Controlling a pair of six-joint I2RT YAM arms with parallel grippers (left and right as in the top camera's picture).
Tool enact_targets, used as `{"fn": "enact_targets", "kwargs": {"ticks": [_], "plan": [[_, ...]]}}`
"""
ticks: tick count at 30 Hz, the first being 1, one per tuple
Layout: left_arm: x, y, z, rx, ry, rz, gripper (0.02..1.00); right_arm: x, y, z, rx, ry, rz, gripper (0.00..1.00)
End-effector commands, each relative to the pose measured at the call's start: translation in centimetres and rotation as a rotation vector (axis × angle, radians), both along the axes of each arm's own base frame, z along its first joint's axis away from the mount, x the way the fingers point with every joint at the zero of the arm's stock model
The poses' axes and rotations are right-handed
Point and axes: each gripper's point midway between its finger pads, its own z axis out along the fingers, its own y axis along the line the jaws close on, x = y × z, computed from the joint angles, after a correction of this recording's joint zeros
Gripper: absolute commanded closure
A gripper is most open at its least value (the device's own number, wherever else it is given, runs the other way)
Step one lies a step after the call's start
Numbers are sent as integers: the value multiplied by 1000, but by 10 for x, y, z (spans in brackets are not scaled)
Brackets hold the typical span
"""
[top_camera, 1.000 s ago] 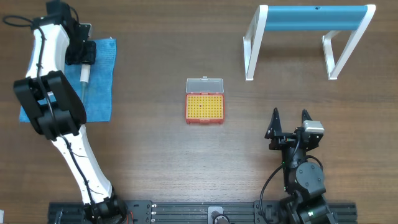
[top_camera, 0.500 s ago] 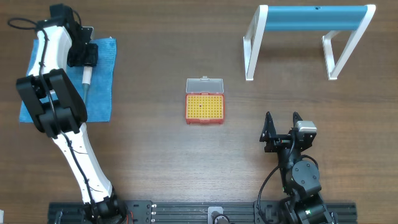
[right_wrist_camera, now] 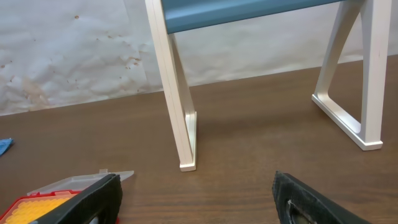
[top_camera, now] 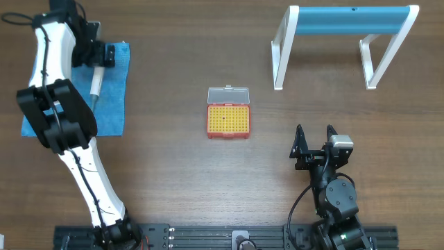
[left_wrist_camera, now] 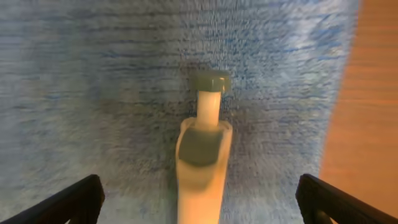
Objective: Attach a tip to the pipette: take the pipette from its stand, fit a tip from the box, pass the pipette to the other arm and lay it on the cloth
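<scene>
1. While the left gripper [left_wrist_camera: 199,182] hangs over the far end of the blue terry cloth [top_camera: 114,101], its fingers are spread wide and grip nothing.
2. White-and-grey pipette [top_camera: 96,87] lies flat on that cloth. It sits between the spread fingers and touches neither, with its grey plunger button pointing away from the wrist camera.
3. Cloth is at the far-left of the brown wooden table [top_camera: 173,180], one long edge just beside bare wood.
4. Right gripper [top_camera: 313,142] sits low near its own base, right of centre, fingers apart and empty.
5. Red tip box with yellow rack and clear lid flipped open [top_camera: 228,119] is mid-table, well apart from both grippers.
6. White-legged stand with a blue top bar [top_camera: 350,21] is at far right, beyond the right gripper.
</scene>
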Motion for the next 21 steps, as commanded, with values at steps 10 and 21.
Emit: {"fn": "enact_targets", "kwargs": {"ticks": [10, 21], "plan": [[-32, -28, 274, 106, -445, -15, 20, -5, 1, -31, -28, 114, 10, 202], [-88, -43, 368, 163, -650, -16, 20, -5, 1, -31, -28, 114, 10, 202]]}}
